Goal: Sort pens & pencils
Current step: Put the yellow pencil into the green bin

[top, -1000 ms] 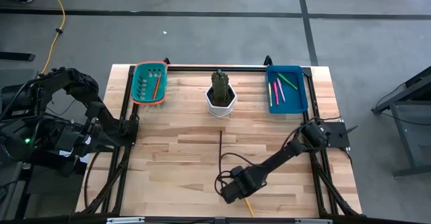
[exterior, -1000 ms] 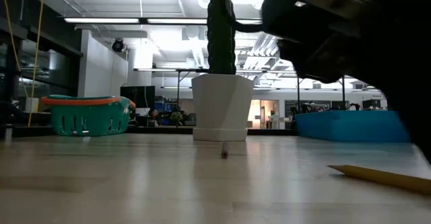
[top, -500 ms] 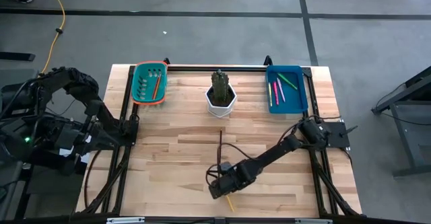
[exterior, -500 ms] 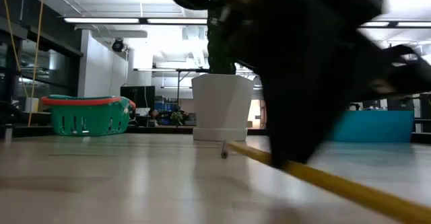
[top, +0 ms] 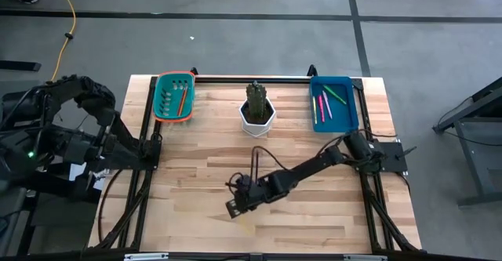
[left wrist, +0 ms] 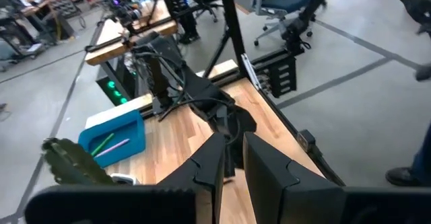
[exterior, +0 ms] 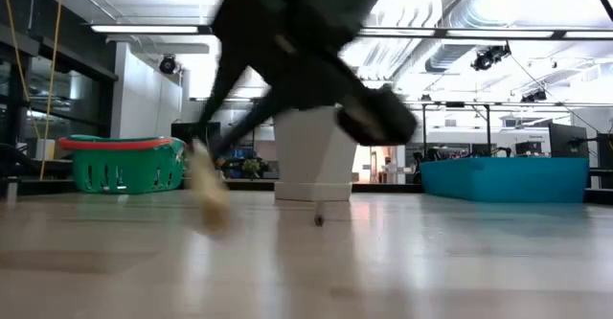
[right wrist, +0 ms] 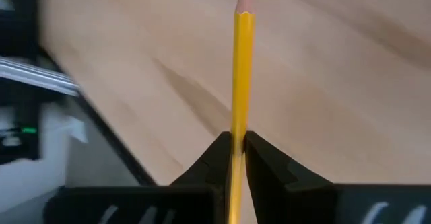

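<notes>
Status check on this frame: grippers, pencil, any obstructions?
Right gripper shut on yellow pencil, above mid-table. Left gripper shut, empty, parked at left edge. Dark pencil on the table; cactus pot between the bins.

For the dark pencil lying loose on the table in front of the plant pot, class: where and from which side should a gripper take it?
Grip the dark pencil mid-shaft, coming straight down from above with the fingers either side of it. It lies flat on the table, running lengthwise away from the plant pot, with bare wood along both its sides.
</notes>
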Tool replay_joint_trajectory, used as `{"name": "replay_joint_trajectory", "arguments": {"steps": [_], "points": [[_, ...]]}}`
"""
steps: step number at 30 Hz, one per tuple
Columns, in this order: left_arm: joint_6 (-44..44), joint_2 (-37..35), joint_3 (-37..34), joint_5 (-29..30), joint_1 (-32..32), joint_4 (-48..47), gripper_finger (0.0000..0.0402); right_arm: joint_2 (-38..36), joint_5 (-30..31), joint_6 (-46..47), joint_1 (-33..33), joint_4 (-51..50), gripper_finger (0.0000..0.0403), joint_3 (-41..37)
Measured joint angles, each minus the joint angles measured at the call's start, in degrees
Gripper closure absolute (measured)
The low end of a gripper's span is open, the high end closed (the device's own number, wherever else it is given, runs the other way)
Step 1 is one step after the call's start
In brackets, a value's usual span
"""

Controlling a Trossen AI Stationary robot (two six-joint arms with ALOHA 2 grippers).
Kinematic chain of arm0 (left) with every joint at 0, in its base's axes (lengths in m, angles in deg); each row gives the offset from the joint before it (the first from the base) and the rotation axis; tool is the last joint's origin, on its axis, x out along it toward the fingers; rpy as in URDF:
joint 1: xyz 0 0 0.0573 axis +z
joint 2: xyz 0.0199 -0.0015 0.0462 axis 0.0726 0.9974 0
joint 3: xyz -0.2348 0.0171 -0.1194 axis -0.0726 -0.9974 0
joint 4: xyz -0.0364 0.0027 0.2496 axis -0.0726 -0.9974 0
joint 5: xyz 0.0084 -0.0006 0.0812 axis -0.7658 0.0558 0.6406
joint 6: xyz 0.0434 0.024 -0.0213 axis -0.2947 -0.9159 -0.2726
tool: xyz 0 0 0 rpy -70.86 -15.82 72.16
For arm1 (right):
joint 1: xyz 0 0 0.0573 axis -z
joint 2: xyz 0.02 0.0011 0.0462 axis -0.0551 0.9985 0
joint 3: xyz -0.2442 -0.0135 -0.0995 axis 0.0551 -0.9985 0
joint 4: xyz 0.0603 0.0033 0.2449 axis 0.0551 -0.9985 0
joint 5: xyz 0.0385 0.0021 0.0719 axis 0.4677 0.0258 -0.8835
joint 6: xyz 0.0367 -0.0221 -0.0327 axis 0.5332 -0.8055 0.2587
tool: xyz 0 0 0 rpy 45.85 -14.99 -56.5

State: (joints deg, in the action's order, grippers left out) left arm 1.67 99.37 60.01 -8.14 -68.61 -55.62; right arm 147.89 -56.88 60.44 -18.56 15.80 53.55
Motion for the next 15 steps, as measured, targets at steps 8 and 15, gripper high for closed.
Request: {"name": "replay_joint_trajectory", "arguments": {"steps": [8, 15], "points": [[1.4, -2.9, 0.0, 4.7, 0.0, 0.0, 0.0355, 0.0, 1.5, -7.2, 4.6, 10.4, 0.0378, 1.7], [3.3, -5.7, 0.0, 7.4, 0.0, 0.0, 0.0355, 0.0, 2.0, -18.0, 8.1, 10.3, 0.0378, 9.4]]}}
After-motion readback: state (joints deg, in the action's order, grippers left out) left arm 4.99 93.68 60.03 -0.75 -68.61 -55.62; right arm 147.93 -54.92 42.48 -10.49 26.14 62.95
